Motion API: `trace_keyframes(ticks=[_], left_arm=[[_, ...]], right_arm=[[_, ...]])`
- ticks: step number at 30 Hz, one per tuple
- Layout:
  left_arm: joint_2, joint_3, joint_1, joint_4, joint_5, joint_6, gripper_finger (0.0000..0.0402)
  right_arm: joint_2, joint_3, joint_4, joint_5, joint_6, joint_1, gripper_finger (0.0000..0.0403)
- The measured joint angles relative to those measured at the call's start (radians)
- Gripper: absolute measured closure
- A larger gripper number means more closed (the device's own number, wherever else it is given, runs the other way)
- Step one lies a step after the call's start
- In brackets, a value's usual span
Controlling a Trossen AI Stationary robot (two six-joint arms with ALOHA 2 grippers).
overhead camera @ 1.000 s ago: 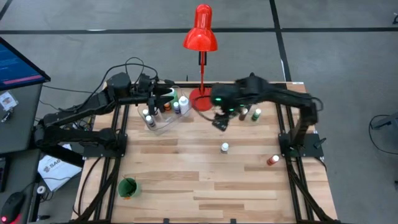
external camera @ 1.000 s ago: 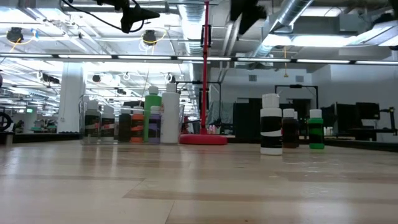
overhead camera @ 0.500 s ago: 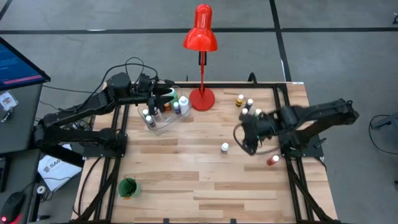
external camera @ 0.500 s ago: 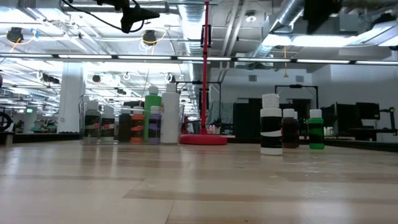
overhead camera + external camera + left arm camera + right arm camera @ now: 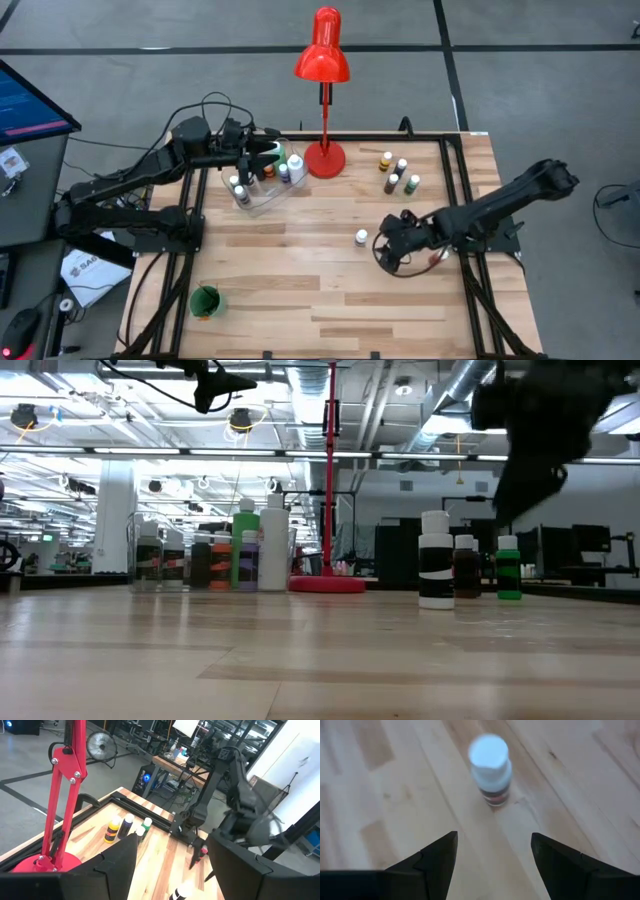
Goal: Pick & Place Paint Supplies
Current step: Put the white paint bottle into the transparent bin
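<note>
A white-capped paint bottle (image 5: 361,237) stands upright on the wooden table, alone near the middle right. My right gripper (image 5: 383,254) hangs open just to its near right, tilted down; in the right wrist view the bottle (image 5: 490,766) stands ahead of the open fingers (image 5: 493,836), untouched. A red bottle (image 5: 438,258) stands beside the right arm. Several more bottles (image 5: 398,173) stand at the far right. My left gripper (image 5: 270,158) waits open above a clear container (image 5: 258,197) holding several bottles, with nothing between its fingers (image 5: 172,840).
The tall red desk lamp (image 5: 322,60) stands with its base (image 5: 324,158) at the table's far middle, between the container and the bottle group. A green cup (image 5: 205,300) sits at the near left corner. Bare wood lies across the near half of the table.
My right gripper has swung from beside the lamp base toward the table's near edge and down, tipping more steeply downward, and now hangs low beside the lone white-capped bottle. Its fingers stay open. No bottle has moved.
</note>
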Motion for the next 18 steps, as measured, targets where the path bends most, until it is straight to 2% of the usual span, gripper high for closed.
trace_keyframes(ticks=[8,12,18], left_arm=[[0.000,0.000,0.000,0.001,0.000,-0.001,0.0170],[0.000,0.000,0.000,0.005,0.000,-0.003,0.0170],[0.000,0.000,0.000,0.009,0.000,-0.020,0.0170]], right_arm=[[0.143,-0.137,0.316,0.035,-0.098,-0.007,0.0154],[0.230,-0.146,0.464,0.037,-0.173,-0.013,0.0154],[0.331,-0.147,0.564,0.037,-0.168,-0.050,0.0153]])
